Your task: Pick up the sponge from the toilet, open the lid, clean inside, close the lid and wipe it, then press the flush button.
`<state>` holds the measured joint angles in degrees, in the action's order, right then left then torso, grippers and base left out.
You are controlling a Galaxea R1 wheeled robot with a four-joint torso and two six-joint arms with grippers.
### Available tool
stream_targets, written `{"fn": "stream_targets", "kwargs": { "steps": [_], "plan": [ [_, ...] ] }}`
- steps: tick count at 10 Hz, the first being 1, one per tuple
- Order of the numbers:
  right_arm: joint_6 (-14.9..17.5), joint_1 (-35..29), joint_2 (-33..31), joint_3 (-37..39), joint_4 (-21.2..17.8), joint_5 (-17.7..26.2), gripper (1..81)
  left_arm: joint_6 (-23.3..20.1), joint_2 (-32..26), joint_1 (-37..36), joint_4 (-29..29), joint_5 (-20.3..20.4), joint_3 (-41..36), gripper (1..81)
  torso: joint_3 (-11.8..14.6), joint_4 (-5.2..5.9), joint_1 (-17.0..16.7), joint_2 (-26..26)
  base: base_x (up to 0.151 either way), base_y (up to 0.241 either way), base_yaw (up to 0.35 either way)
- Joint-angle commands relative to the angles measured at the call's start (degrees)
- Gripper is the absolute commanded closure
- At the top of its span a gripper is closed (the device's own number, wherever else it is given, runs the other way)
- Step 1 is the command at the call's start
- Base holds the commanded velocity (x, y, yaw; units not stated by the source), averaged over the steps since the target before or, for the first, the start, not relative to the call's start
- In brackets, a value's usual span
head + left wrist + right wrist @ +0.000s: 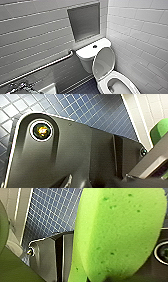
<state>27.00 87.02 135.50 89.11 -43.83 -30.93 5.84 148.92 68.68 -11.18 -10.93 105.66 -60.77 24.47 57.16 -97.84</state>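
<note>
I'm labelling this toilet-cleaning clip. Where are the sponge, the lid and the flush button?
sponge [117,233]: right wrist view, on its broad green face.
lid [103,62]: head view, on the greyish inner side of the raised lid.
flush button [95,46]: head view, on its dark centre.

White toilet [103,83], lid [103,62] raised, dark flush button [95,46], green sponge [117,233]

Lid [103,62] upright between tank [86,53] and bowl [131,85]; flush button [95,46] atop tank; grab bar [45,65] left of tank
</note>
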Motion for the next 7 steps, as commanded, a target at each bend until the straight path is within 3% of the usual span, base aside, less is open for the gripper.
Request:
{"fn": "stream_targets", "kwargs": {
  "steps": [1, 2, 3, 4, 7],
  "plan": [
    [0.2, 0.2, 0.5, 0.2, 1.6, 6.9, 81.1, -0.1, -4.1, -6.4, 3.4, -3.6, -5.5, 1.0, 0.0, 0.0, -3.5, 5.4, 0.0, 0.0, 0.0],
    [0.2, 0.5, 1.0, 0.7, 1.9, 6.9, 81.1, 0.0, -4.2, -8.4, 4.9, -3.7, -7.0, 1.0, 0.0, 0.0, -4.8, 7.5, 0.0, 0.0, 0.0],
    [0.2, 0.5, 1.2, 0.8, 2.0, 6.9, 81.1, 0.0, -3.9, -10.0, 5.6, -3.7, -7.5, 1.0, 3.2, -4.82, -6.1, 9.5, 0.0, 0.0, 0.0],
    [0.2, 0.5, 1.4, 0.8, 1.9, 6.9, 81.1, 0.3, -3.4, -11.1, 6.2, -3.7, -7.6, 1.0, 3.4, -5.05, -7.1, 11.0, 0.0, 0.0, 0.0],
    [0.2, 0.7, 3.0, 3.1, 2.7, 7.9, 81.1, 0.3, -2.9, -15.5, 9.3, -3.7, -7.4, 1.0, 7.2, -8.96, -10.8, 16.8, 0.0, 0.0, 0.0]
  ]
}}
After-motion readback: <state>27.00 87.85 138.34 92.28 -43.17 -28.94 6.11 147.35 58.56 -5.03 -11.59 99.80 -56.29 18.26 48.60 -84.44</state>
